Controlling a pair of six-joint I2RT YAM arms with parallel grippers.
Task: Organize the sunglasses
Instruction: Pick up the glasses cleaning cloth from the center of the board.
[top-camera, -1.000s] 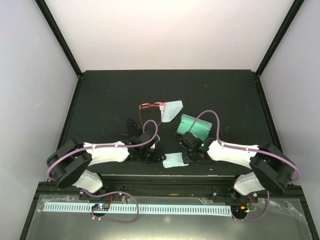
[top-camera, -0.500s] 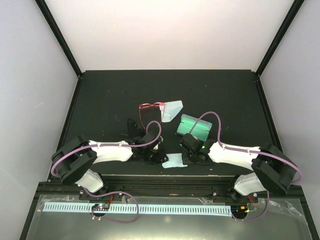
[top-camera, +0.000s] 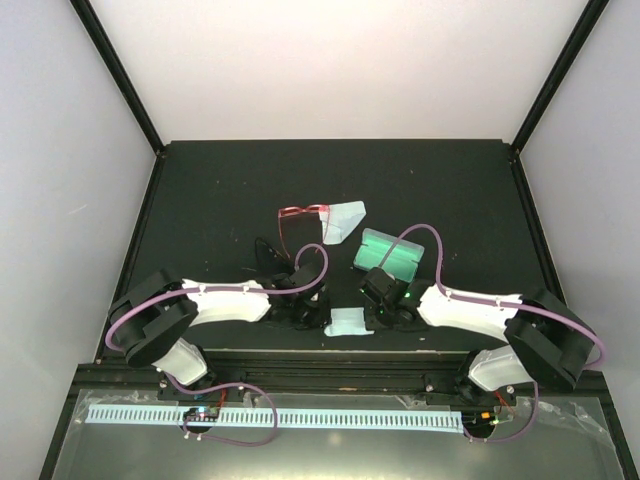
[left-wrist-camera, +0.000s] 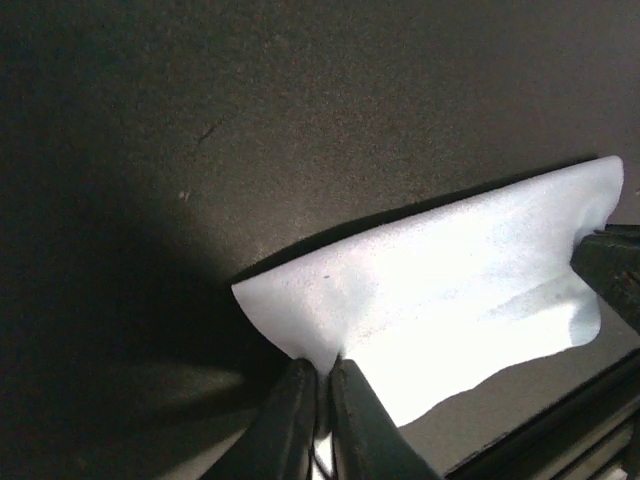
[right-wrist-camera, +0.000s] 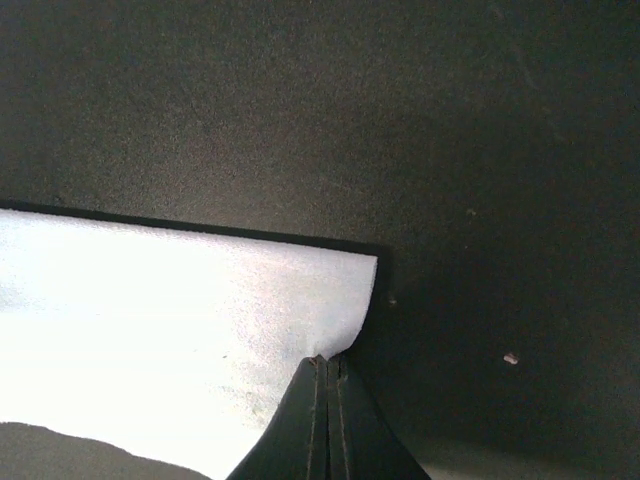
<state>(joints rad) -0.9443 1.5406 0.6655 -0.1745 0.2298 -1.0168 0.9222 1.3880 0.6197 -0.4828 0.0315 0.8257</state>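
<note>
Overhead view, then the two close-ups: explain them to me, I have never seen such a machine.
Two robot arms stand side by side. The wide picture looks down from above and behind them; each close-up comes from a camera on one wrist. On the dark table lie red sunglasses, a pale cloth next to them, a greenish case and a near cloth. The left pincer and the right pincer each pinch an edge of that near cloth.

Now left gripper (left-wrist-camera: 322, 368) fingers (left-wrist-camera: 285, 420) pinched shut onto near cloth (left-wrist-camera: 450, 300) corner.
</note>
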